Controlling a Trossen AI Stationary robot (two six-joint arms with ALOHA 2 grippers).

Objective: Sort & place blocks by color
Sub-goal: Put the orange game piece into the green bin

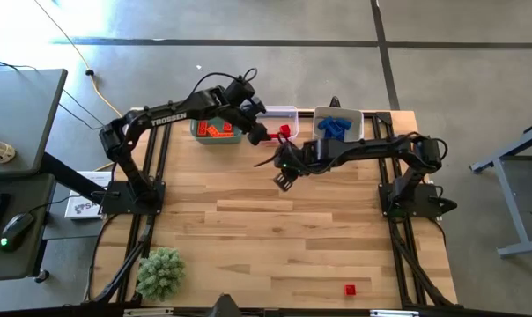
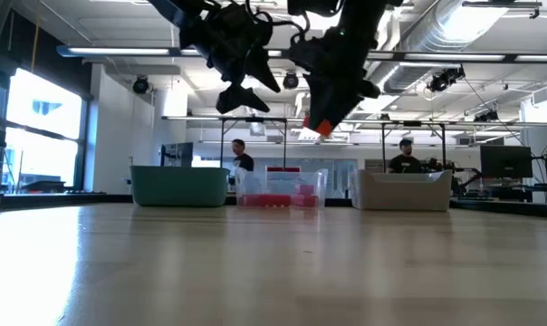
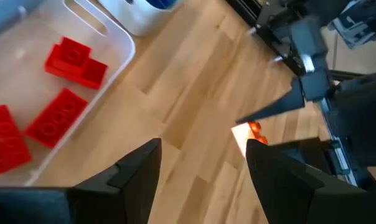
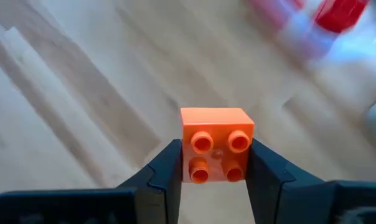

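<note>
One small orange studded plastic brick (image 4: pixel 215 153) is sitting clamped in my right gripper (image 4: pixel 214 171); my left gripper (image 3: pixel 203 165) is hanging open; one small red plastic brick (image 1: pixel 350 289) is awaiting sorting.

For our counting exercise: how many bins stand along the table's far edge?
3, in a row: the teal bin with orange blocks on the left, the clear bin with red blocks in the middle, and the white bin with blue blocks on the right.
</note>
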